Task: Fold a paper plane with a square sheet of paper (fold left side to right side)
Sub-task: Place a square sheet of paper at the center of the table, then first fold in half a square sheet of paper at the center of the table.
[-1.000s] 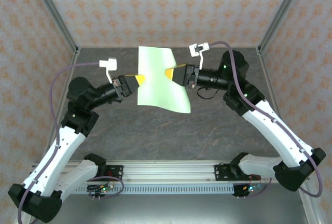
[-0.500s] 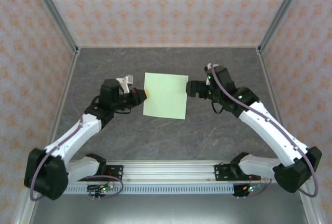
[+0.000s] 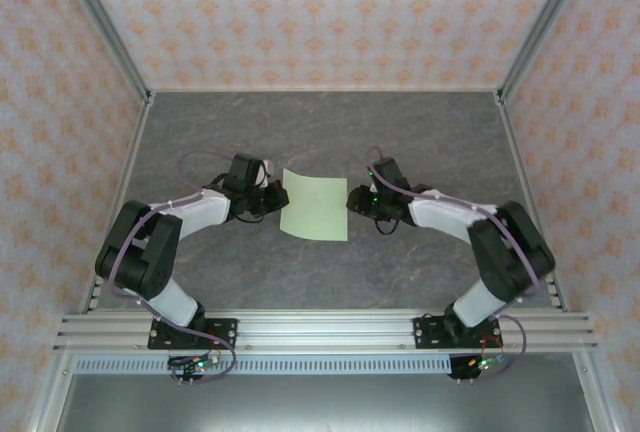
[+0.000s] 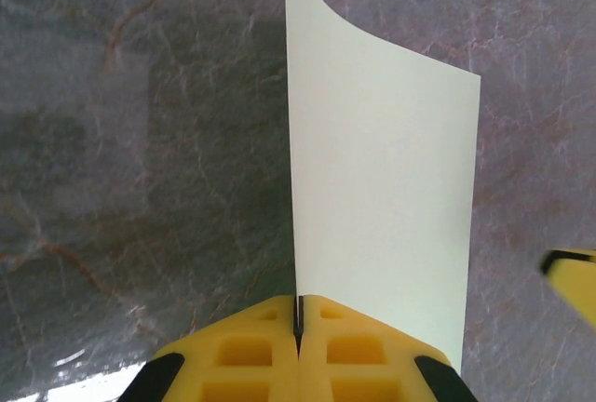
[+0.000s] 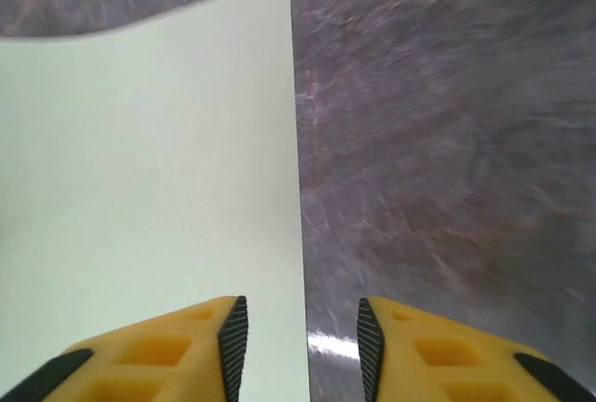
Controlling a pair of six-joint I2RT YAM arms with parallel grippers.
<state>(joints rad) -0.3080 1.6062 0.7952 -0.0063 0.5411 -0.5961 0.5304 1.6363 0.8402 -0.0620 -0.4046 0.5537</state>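
The square sheet of paper (image 3: 315,204) is pale green and unfolded, low over the grey table between my two arms. My left gripper (image 3: 275,195) is shut on its left edge; in the left wrist view the yellow jaws (image 4: 298,314) pinch the paper (image 4: 382,188), which stands on edge and curls at the far end. My right gripper (image 3: 352,199) is at the sheet's right edge. In the right wrist view it (image 5: 303,337) stands open, and the paper's (image 5: 149,169) edge runs through the gap. No paper plane is in view.
The grey marbled table (image 3: 420,132) is boxed in by patterned walls and metal corner posts (image 3: 110,42). An aluminium rail (image 3: 320,330) carrying both arm bases runs along the near edge. The right gripper's yellow fingertip (image 4: 570,270) shows at the right of the left wrist view.
Both arms have come down and drawn in toward the bases, bringing the sheet from high in the air to low over the table. The right gripper has let go of its edge.
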